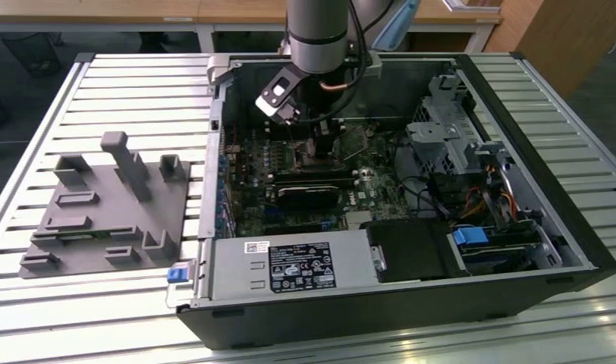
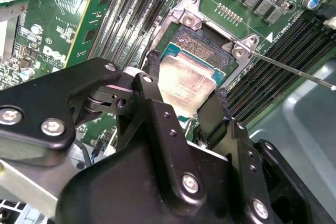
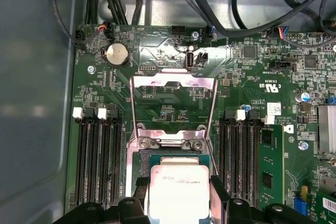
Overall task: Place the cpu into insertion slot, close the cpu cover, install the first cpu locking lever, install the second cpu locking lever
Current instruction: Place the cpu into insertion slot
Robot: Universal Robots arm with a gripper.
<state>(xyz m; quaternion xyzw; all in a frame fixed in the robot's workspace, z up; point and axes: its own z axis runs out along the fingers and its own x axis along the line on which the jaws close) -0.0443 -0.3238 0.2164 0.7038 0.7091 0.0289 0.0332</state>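
arm [image 1: 319, 34]: standing near vertical, wrist pointing straight down | gripper [image 2: 186, 78]: hanging low at the end of the arm, black fingers [image 2: 212, 116] aiming downward | jaws: sitting wide apart, clamping two opposite edges of the cpu [image 2: 181, 85] | grip: holding the chip flat between both fingers

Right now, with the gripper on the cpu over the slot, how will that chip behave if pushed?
The cpu looks a flat, metal-topped plate, so probably stiff and light. Its thin edges, pinched by the gripper, might slip if nudged sideways. Being flat, it shouldn't roll, but the slot under it looks fragile.
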